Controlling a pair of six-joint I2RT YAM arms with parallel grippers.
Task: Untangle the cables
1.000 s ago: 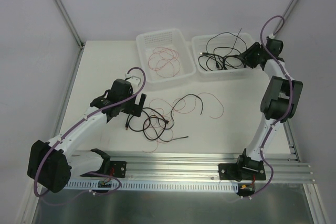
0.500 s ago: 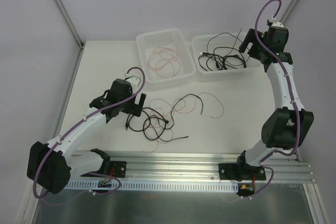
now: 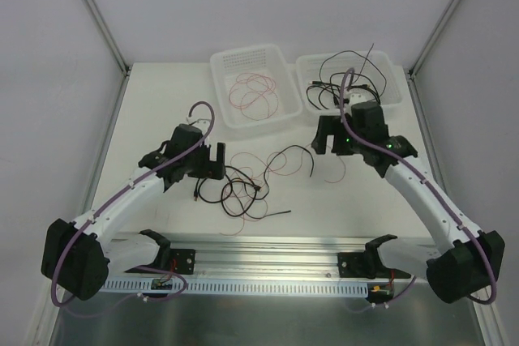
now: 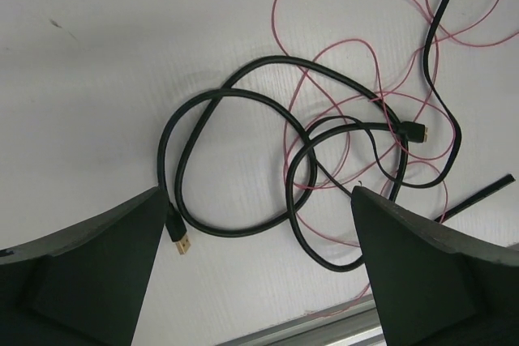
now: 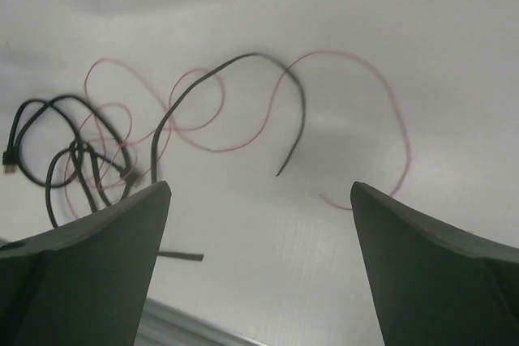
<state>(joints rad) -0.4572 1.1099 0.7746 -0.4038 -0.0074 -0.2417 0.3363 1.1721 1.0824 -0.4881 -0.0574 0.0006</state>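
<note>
Now, at the middle of the white table (image 3: pixel 162 103): tangle of cables (image 3: pixel 243 185), lying flat, black loops crossed over and under fine red wire. Serves as the marker for all places below.

Just left of the tangle: left gripper (image 3: pixel 214 160), pointing down toward it. Jaws spread wide, nothing between them, no contact with any cable. Seen from the left wrist, frames the tangle between two dark fingers (image 4: pixel 89 273). Gold plug (image 4: pixel 182 242) at the near left end of one black loop, close beside that finger.

Right of the tangle and a little farther back: right gripper (image 3: pixel 326 137), up above the table, likewise gaping, nothing in it. Seen from the right wrist, looks down on a loose black cable end and a long red wire, with the tangle off to the left edge.

Trailing out of the tangle's right side: loose black cable (image 3: pixel 296 151), curving up and then down to a free end. Beyond it, farther right again: long red wire (image 3: pixel 336 164), arcing wide and ending on bare table.

Behind the tangle: white tray (image 3: pixel 217 61), holding loose loops of thin red wires (image 3: pixel 255 95). Behind and to the right: second white tray (image 3: pixel 392 66), holding a heap of black cables (image 3: pixel 336 93), with some loops arching above its back rim.
</note>
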